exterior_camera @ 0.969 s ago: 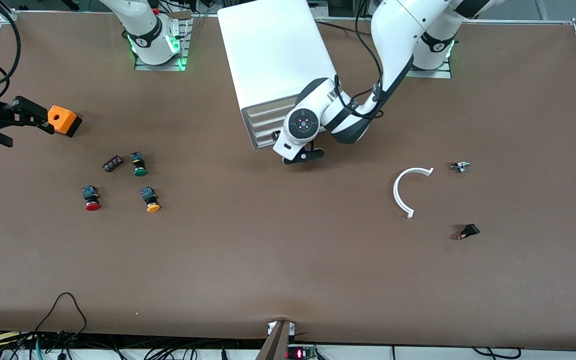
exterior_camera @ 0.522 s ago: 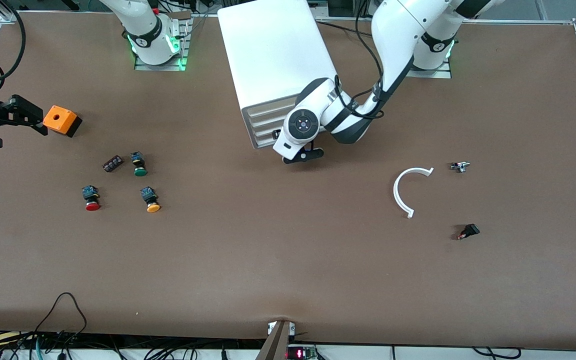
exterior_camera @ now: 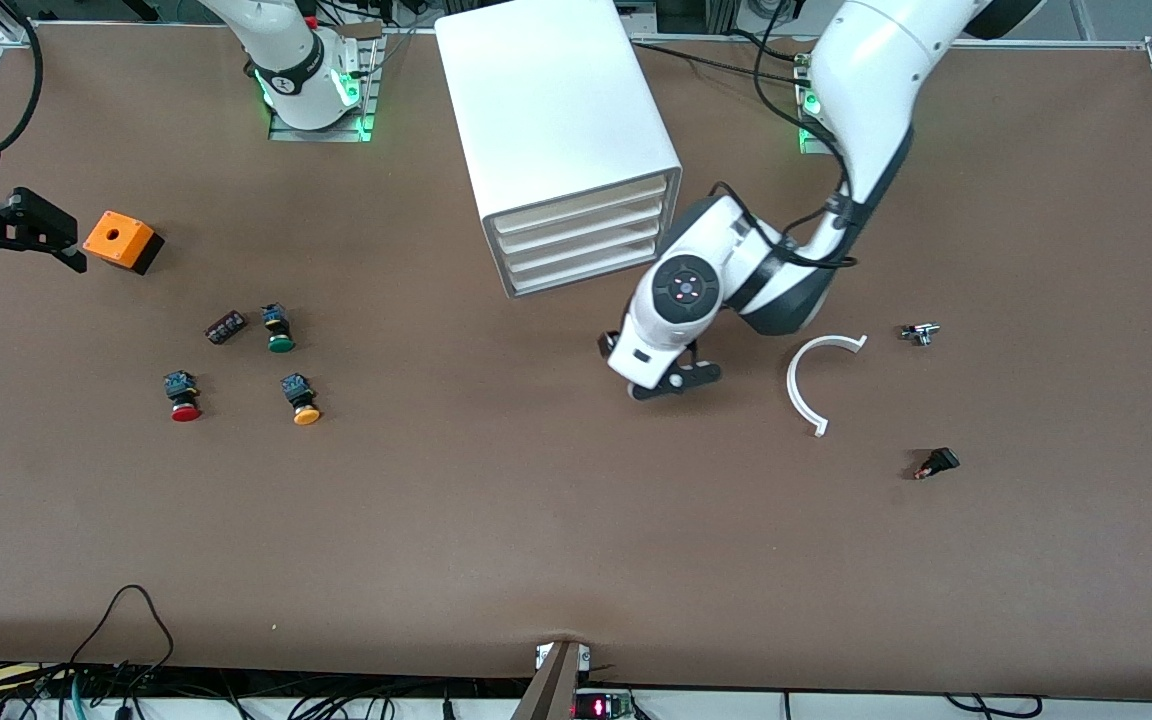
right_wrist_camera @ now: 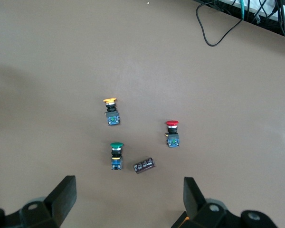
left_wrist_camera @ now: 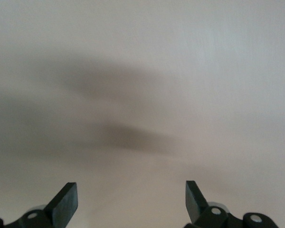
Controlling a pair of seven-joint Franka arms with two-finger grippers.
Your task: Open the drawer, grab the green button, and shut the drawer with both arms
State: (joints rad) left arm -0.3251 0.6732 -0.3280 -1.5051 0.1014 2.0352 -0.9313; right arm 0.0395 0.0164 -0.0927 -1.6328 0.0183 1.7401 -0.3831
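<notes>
The white four-drawer cabinet (exterior_camera: pixel 556 110) stands at the table's back middle. All its fronts sit flush, the drawer (exterior_camera: pixel 581 247) among them. The green-capped button (exterior_camera: pixel 279 330) lies on the table toward the right arm's end, also in the right wrist view (right_wrist_camera: pixel 116 154). My left gripper (exterior_camera: pixel 658 384) is open and empty, low over bare table, clear of the cabinet; its wrist view (left_wrist_camera: pixel 131 199) shows only blurred table. My right gripper (exterior_camera: pixel 66 242) is open and empty beside an orange box (exterior_camera: pixel 121 240); in its wrist view (right_wrist_camera: pixel 128 199) the button shows between the fingers, farther off.
A red-capped button (exterior_camera: pixel 183 397), an orange-capped button (exterior_camera: pixel 302 399) and a dark cylinder (exterior_camera: pixel 225 327) lie around the green one. A white C-shaped part (exterior_camera: pixel 804 385), a small metal piece (exterior_camera: pixel 921 333) and a small black piece (exterior_camera: pixel 937 463) lie toward the left arm's end.
My left gripper has swung away from the cabinet's drawer fronts, toward the front camera and the C-shaped part. My right gripper has drawn back a little from the orange box.
</notes>
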